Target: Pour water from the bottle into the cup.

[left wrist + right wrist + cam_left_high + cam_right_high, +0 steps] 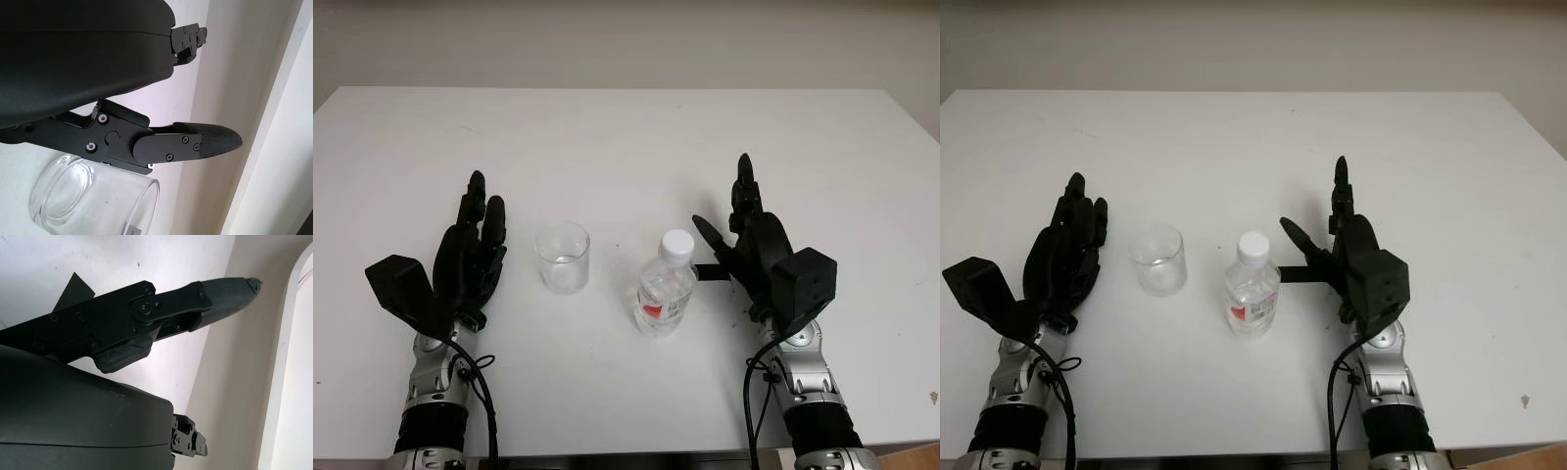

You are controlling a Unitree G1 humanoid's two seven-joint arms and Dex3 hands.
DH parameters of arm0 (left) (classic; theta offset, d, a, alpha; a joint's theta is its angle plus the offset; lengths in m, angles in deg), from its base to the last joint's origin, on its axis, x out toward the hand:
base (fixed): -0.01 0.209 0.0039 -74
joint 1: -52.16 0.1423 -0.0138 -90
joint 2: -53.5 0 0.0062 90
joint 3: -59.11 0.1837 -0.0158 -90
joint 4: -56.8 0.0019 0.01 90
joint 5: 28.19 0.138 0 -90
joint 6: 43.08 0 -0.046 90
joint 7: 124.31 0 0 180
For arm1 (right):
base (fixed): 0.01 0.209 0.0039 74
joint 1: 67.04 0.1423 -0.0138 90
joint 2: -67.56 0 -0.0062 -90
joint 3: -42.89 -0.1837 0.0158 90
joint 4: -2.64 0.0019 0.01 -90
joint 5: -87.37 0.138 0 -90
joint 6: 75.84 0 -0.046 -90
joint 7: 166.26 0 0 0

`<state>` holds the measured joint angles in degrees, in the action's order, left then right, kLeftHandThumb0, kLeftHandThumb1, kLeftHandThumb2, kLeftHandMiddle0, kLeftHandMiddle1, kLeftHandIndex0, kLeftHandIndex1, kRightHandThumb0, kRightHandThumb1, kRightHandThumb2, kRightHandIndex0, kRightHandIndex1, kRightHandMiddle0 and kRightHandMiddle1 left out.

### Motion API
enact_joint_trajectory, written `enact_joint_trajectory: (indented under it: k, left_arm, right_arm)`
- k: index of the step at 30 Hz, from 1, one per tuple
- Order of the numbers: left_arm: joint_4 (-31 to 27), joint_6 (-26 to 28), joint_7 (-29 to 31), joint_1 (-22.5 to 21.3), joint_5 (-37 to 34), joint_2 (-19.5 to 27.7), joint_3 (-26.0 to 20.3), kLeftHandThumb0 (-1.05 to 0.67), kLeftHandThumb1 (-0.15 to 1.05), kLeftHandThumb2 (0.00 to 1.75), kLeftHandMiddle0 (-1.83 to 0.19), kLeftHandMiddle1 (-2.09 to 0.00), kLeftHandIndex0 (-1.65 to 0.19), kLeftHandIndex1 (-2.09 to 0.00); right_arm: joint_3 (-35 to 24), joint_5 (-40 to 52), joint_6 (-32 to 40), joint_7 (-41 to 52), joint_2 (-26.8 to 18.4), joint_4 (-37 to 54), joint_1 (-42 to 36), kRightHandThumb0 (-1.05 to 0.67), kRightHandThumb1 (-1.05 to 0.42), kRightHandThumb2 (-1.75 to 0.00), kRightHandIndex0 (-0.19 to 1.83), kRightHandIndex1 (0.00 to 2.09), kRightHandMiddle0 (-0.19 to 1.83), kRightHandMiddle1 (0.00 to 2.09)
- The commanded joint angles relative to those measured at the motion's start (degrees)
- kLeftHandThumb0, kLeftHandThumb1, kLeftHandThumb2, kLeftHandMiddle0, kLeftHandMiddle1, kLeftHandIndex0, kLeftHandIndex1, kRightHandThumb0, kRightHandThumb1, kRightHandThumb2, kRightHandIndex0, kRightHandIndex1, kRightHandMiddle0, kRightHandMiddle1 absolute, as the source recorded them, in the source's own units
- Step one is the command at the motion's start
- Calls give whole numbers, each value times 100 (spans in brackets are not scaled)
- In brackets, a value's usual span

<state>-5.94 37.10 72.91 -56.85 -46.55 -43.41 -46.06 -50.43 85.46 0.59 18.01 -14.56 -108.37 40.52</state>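
so, bottle (pixel 665 290): stands straight up near the middle of the tabletop (pixel 626 137), long way up and down, white cap (pixel 676 245) on top.
bottle look: clear see-through plastic, round, a small red and white label low on its side.
cup (pixel 563 257): stands just left of the bottle, not touching it, open mouth up.
cup look: clear, round, short, smooth, with a thick bottom.
left hand (pixel 470 257): open, holds nothing, just left of the cup, fingers pointing away from the robot.
right hand (pixel 751 245): open, holds nothing, just right of the bottle, thumb reaching toward the bottle.
hands look: black, hard, shiny shells with small screws.
tabletop look: white, flat, smooth.
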Motion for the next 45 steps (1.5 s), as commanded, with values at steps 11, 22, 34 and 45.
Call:
enact_joint_trajectory:
  k: [11, 22, 34, 45]
  left_arm:
    - [261, -94, -48, -157, 18, -55, -13, -71, 105, 43, 14, -5, 16, -6]
    - [331, -145, -3, -173, 3, -54, -8, -71, 105, 44, 15, -5, 17, -5]
    - [243, -71, -6, -169, 53, -42, 55, -71, 105, 46, 15, -5, 17, -5]
    - [192, -58, -31, -149, 65, -70, 88, -72, 105, 46, 16, -5, 17, -5]
  right_arm:
    - [7, 89, 8, 198, -58, -240, 159, -102, -105, -23, -19, 0, -19, 0]
    - [-143, 667, -355, 1360, -672, 511, -542, -105, -105, -35, -19, 0, -19, 0]
    - [-279, 1468, -46, 2305, -1034, 2366, -1876, -105, -105, -23, -19, 0, -19, 0]
    - [324, 1630, 697, 2569, -759, 2642, -1932, -105, -104, -8, -19, 0, -19, 0]
